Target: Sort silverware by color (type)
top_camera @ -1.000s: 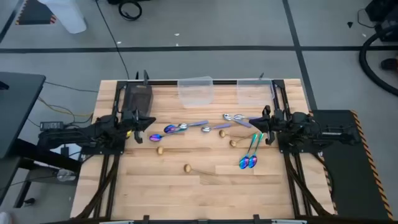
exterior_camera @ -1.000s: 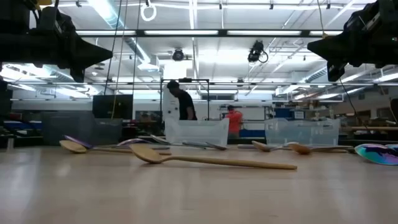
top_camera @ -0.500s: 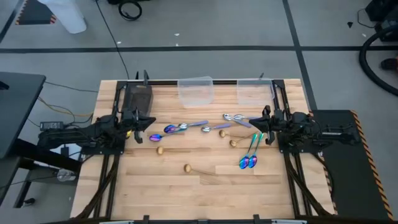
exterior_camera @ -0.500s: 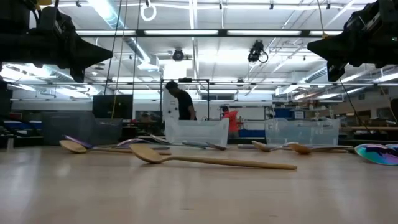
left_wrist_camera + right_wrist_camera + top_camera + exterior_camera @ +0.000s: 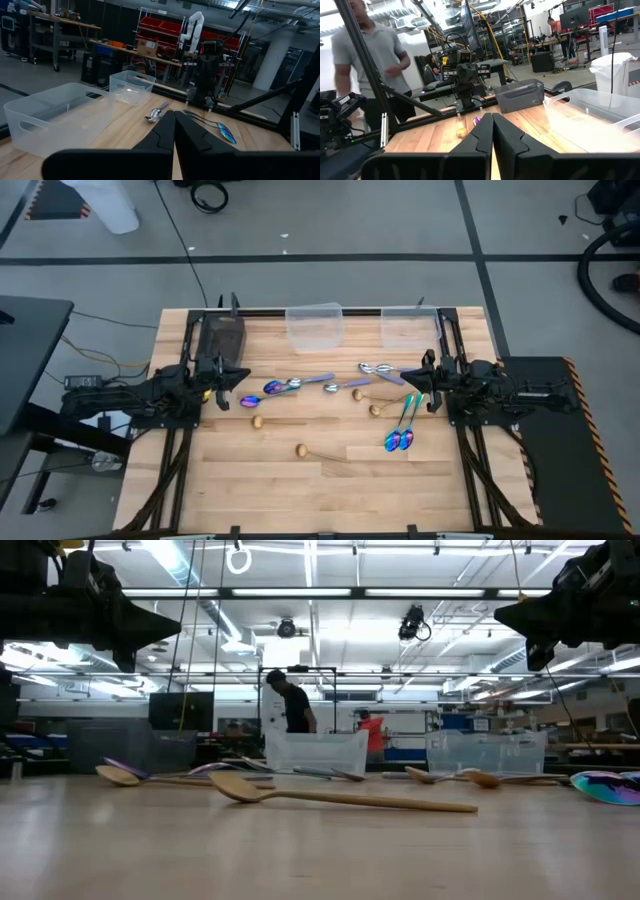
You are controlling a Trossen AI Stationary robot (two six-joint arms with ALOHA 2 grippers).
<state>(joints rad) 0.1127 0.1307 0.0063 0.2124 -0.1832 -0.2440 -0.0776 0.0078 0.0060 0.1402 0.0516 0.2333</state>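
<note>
Spoons lie scattered flat on the wooden table. Rainbow ones sit at the left middle [image 5: 250, 401] and as a pair near the right [image 5: 398, 441]. Silver ones [image 5: 372, 368] lie toward the far middle. Gold ones [image 5: 300, 450] are spread nearer; one gold spoon [image 5: 340, 798] shows close in the low view. My left gripper [image 5: 243, 376] [image 5: 173, 116] hovers shut above the table's left side. My right gripper [image 5: 404, 377] [image 5: 492, 116] hovers shut above the right side. Both point toward the middle and hold nothing.
A dark rectangular tray [image 5: 222, 335] stands at the far left corner. Two clear plastic containers [image 5: 315, 328] [image 5: 408, 328] stand along the far edge. Bare wood lies toward the near edge. A person [image 5: 370, 60] stands beyond the table's left side, and others show in the room behind.
</note>
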